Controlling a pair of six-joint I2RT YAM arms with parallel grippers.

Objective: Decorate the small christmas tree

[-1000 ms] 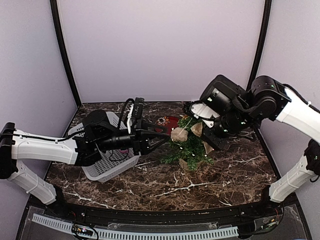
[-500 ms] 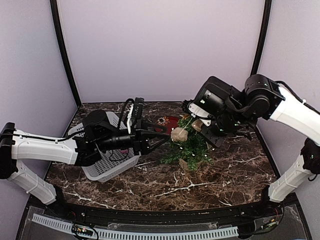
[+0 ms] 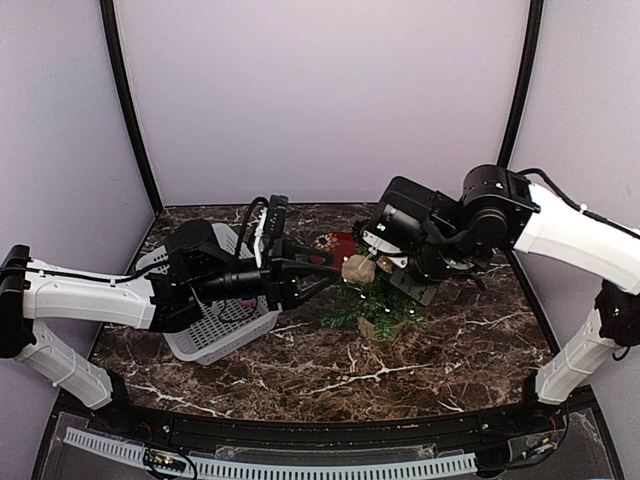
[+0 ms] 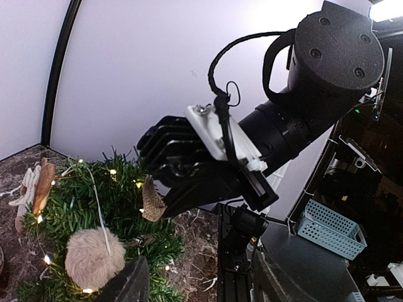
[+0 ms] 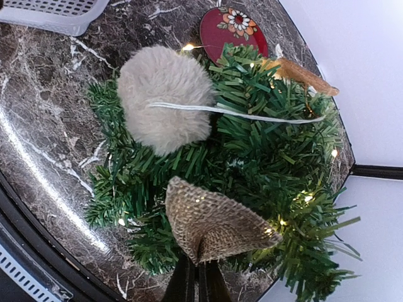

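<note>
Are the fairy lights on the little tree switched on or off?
On. Small warm lights glow among the branches of the small christmas tree in both wrist views.

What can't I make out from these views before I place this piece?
- Small christmas tree pot: covered by branches, right wrist view.
- Right gripper grip on the burlap ornament: fingers cut by bottom edge, right wrist view.
- Basket contents: left arm overlaps it, top view.

Small christmas tree (image 3: 368,300): green, lights on.
</note>
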